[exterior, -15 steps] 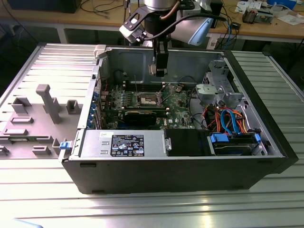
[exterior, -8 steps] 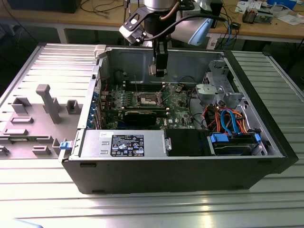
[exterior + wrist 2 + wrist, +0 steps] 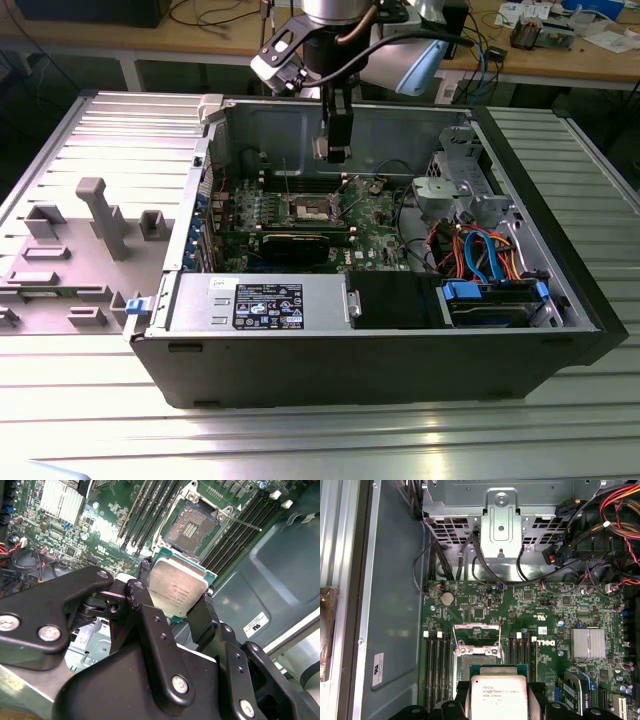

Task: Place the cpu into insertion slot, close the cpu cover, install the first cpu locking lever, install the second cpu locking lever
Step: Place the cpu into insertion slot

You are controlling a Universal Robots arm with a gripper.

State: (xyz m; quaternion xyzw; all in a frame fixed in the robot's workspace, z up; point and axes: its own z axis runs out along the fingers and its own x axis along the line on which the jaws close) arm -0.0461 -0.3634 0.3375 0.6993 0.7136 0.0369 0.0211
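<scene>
My gripper (image 3: 335, 150) hangs inside the open computer case, above the green circuit board, and is shut on the cpu (image 3: 177, 592). The cpu is a thin square chip with a silvery top, gripped by its two opposite edges between black fingers (image 3: 145, 602); in the first wrist view the cpu (image 3: 499, 697) sits between the same pads. Just beyond the chip lies the insertion slot (image 3: 192, 527), its dark pin field bare. The cpu cover (image 3: 476, 632), a silver frame, stands swung open over the slot's far side. A thin metal lever (image 3: 245, 524) sticks out beside the slot.
Long black memory slots (image 3: 436, 660) flank the socket on both sides. A finned heatsink (image 3: 588, 643) and bundled cables (image 3: 600, 535) lie toward the drive cage (image 3: 500, 525). The case walls (image 3: 300, 125) surround the board. A grey fixture (image 3: 100, 215) stands at the exterior view's left.
</scene>
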